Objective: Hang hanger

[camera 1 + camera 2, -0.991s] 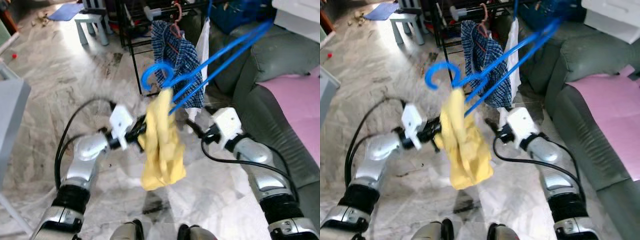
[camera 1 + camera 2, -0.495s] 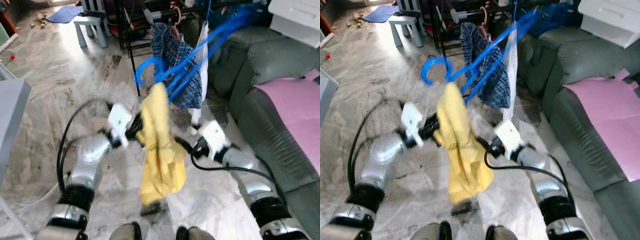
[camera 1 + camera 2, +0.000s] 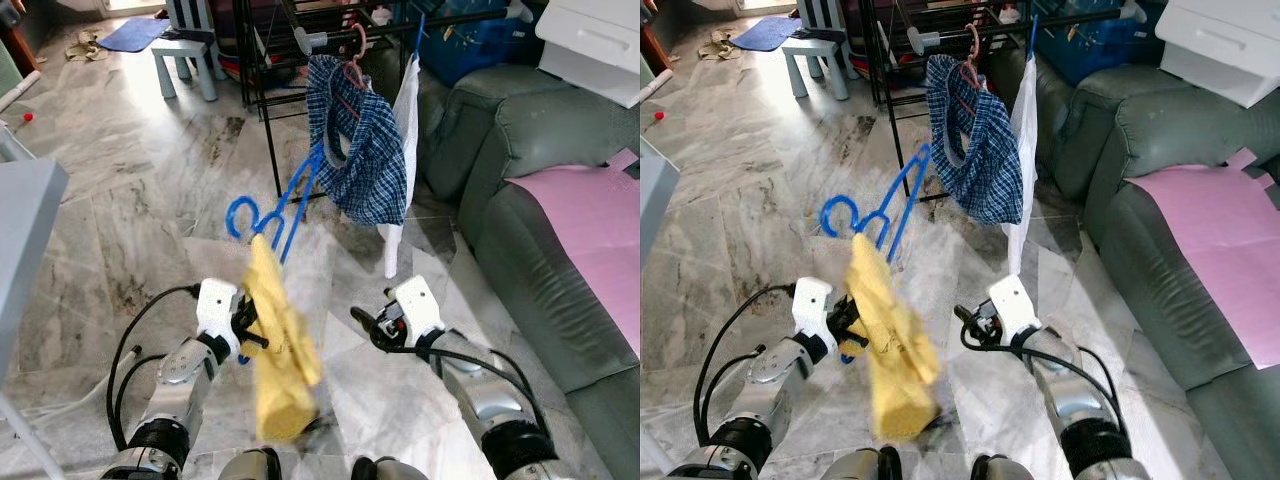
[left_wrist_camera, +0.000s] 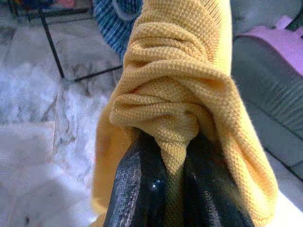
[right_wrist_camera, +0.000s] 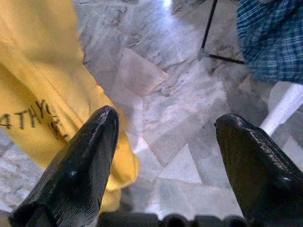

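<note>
Gripping a bunched yellow knit garment (image 3: 272, 350) on a blue plastic hanger (image 3: 270, 212), the left gripper (image 4: 163, 175) is clamped on the cloth over the marble floor (image 3: 120, 200).
Ahead stands a black drying rack (image 3: 275, 100) with a blue checked garment (image 3: 365, 150), beside a grey sofa (image 3: 520, 200); the right gripper (image 5: 163, 156) hovers spread and empty, its wrist view catching black lettering on the yellow cloth.

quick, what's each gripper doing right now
Left gripper: closed on the yellow garment that hangs from the blue hanger.
Right gripper: open, holding nothing.
</note>
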{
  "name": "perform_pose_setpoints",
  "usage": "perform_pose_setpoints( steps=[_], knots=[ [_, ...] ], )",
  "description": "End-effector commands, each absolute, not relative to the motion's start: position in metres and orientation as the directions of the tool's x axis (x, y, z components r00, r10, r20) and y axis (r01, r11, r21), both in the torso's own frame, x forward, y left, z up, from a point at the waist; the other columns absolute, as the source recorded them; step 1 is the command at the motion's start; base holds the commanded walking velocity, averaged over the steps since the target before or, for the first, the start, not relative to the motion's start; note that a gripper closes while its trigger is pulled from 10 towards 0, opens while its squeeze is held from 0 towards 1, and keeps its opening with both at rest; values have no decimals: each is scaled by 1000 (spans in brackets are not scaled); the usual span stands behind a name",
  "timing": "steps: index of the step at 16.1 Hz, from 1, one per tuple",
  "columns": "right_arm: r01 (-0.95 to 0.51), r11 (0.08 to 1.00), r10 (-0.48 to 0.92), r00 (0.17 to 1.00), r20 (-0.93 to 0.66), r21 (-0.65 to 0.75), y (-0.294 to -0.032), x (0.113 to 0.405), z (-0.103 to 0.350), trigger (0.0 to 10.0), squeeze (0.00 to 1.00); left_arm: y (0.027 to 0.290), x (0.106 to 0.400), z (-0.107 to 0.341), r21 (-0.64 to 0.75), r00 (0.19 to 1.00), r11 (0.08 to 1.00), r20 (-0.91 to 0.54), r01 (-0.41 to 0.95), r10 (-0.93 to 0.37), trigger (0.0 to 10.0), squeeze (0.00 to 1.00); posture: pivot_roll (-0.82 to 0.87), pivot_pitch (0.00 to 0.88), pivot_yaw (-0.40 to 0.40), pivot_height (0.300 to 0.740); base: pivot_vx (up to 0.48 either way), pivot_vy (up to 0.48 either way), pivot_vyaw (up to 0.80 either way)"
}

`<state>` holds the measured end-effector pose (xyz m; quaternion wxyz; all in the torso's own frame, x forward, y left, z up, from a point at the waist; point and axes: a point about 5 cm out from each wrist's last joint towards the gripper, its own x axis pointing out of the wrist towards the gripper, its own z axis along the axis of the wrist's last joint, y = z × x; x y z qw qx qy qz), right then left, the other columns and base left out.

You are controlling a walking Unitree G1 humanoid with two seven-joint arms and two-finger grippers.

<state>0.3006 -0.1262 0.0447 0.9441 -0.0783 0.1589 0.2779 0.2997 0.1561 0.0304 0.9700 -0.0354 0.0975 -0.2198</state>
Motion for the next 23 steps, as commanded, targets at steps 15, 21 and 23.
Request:
perform_pose_setpoints(
  steps=[15, 21, 23],
  knots=[
    [-709, 604, 689, 694, -209, -364, -168, 299, 105, 10000, 0, 127, 330, 187, 616, 395, 351, 69, 706, -916, 0, 0, -34, 136, 28, 740, 0, 0, 0],
    [-734, 609, 720, 671, -177, -302, -149, 306, 102, 8510, 0, 107, 321, 214, 632, 300, 329, 157, 701, -941, 0, 0, -26, 137, 27, 740, 0, 0, 0],
    [-761, 595, 754, 640, -148, -257, -133, 307, 104, 0, 0, 104, 320, 218, 624, 290, 335, 177, 706, -940, 0, 0, -23, 136, 27, 740, 0, 0, 0]
  ],
)
